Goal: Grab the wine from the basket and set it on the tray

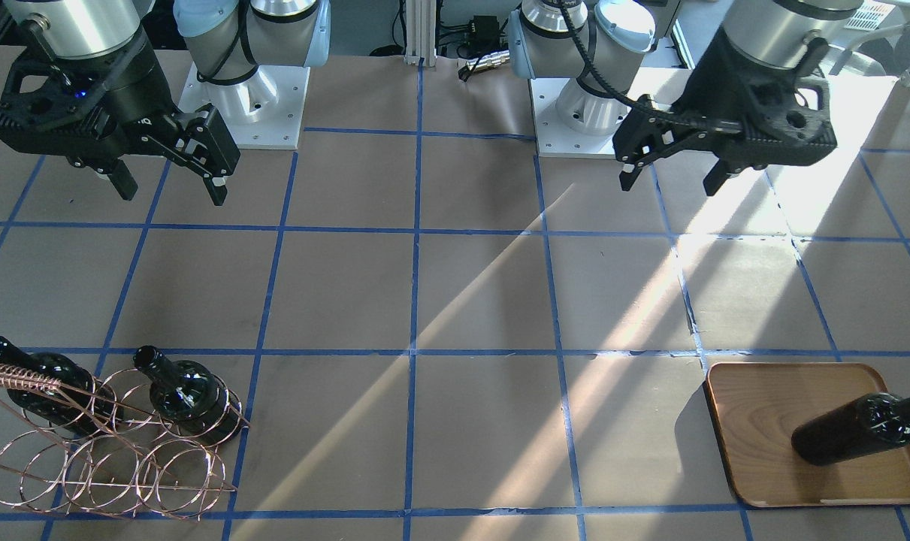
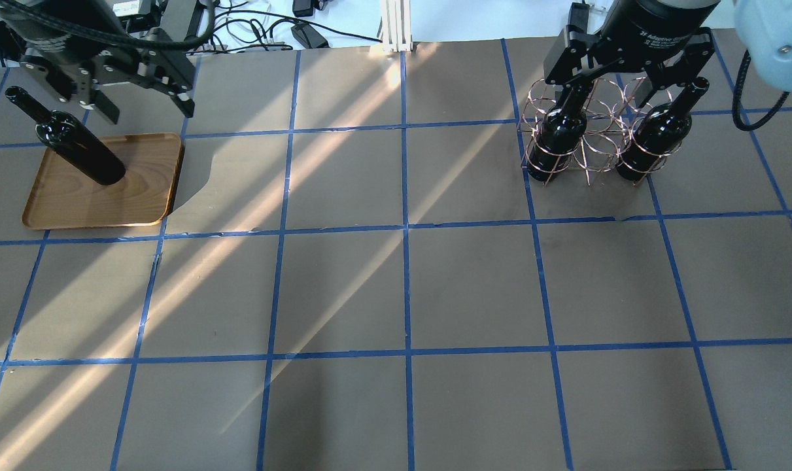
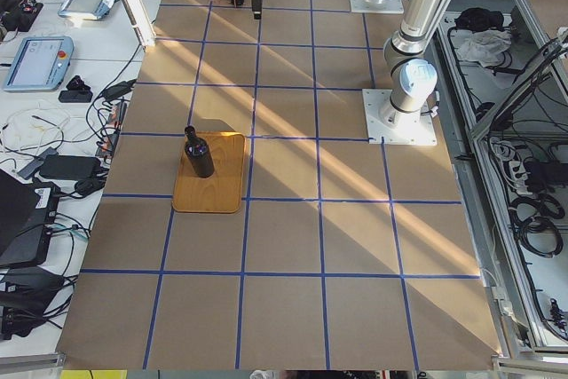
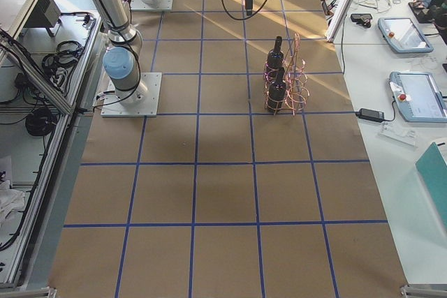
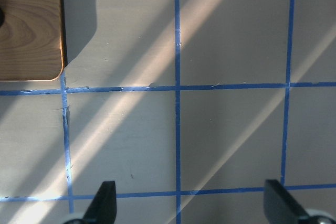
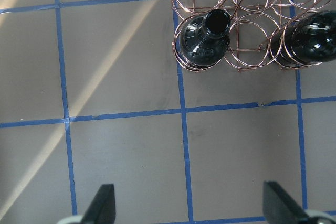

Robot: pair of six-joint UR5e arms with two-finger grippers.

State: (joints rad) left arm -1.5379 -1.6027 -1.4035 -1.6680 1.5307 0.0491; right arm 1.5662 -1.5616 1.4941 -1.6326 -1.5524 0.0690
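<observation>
Glossy near-black glass on the wine bottle (image 2: 75, 145), with small white reflections. Light-brown wood on the tray (image 2: 140, 190), with darker curved grain and a warm orange rim. The same shiny black on the two other bottles (image 2: 556, 140) (image 2: 651, 140). Rose-gold thin wire in rows of round rings for the basket (image 2: 592, 145). Dull brown counter (image 2: 474, 288), divided into squares by blue tape lines (image 2: 407, 288) and crossed by pale diagonal bands of sunlight. Matte black left gripper (image 1: 670, 184) and right gripper (image 1: 173, 194), jaws included. Silver arms (image 1: 785, 22) with light-blue caps, on white base plates (image 1: 274, 113).
</observation>
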